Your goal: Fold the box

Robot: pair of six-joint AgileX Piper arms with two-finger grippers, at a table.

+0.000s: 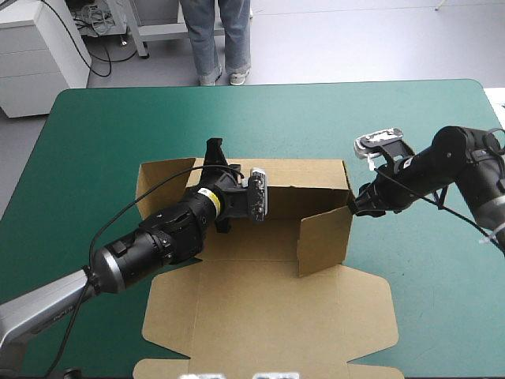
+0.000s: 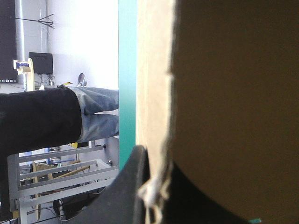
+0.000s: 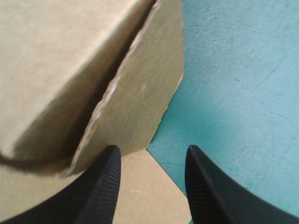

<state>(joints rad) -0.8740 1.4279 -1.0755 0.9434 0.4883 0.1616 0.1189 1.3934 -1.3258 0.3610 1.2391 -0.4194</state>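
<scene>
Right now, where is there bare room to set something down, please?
Bare cover runs from the far edge to the box, and left of it. Crowded: the box's back, with the left gripper, and its right, with the right gripper.

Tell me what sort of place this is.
Probably a robotics lab test bench. There is a work table with a teal-green cover, a robot's black left pincer and right pincer reaching over it, and a partly folded brown cardboard box lying on it.

Right end effector (image 3: 152, 151) spread beside box (image 3: 56, 60) wall, seemingly not touching.
</scene>
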